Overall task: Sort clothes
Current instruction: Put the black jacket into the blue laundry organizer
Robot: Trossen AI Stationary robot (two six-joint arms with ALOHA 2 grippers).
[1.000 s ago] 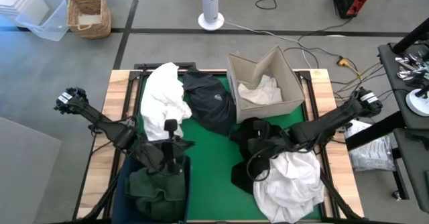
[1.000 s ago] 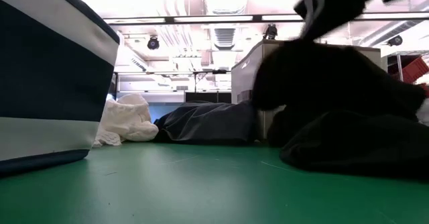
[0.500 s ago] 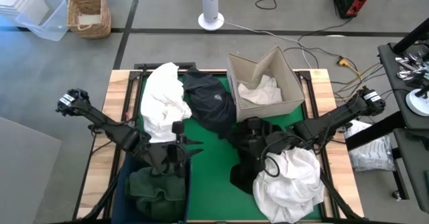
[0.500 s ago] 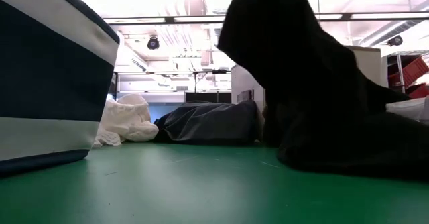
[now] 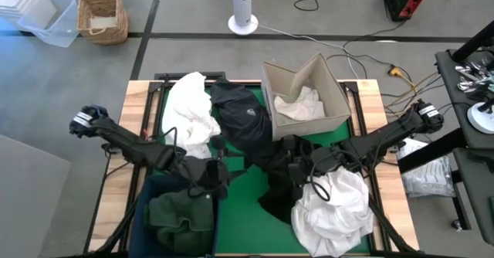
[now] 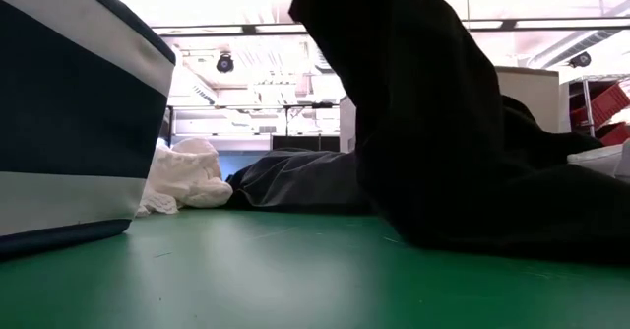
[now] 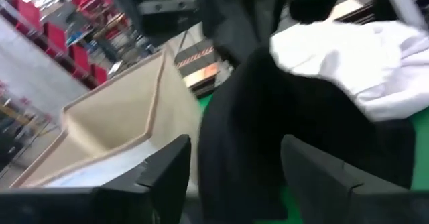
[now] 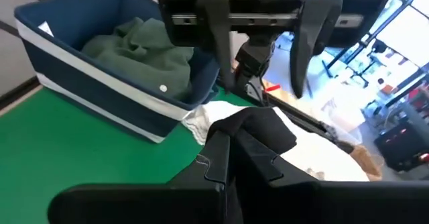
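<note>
My right gripper (image 5: 293,169) is shut on a black garment (image 5: 270,177) over the middle of the green mat. In the low view the garment (image 6: 413,102) hangs as a tall dark drape. My left gripper (image 5: 224,165) stands open just to its left, pointing at it; the right wrist view shows its spread fingers (image 8: 305,43) behind the black cloth. A white garment (image 5: 332,208) lies heaped at the near right. Another white garment (image 5: 189,115) and a navy one (image 5: 243,119) lie at the far side. A dark green garment (image 5: 177,215) rests in the navy bin (image 8: 87,83). My right gripper pinches a bunched fold of the black garment (image 8: 258,127) between its two fingers, coming from the table's right. The held part is lifted and the cloth hangs slack below it. Its lower part (image 6: 492,221) lies on the mat.
A beige cardboard box (image 5: 340,96) with white cloth inside stands at the far right of the mat. The navy bin fills the near left corner. Bare green mat (image 5: 243,219) shows between the bin and the white heap.
My left gripper has swung from over the bin toward the table's right, now facing the black garment, and has opened. My right gripper has raised the black garment and drawn its upper part toward the table's left, while its lower part stays on the mat.
</note>
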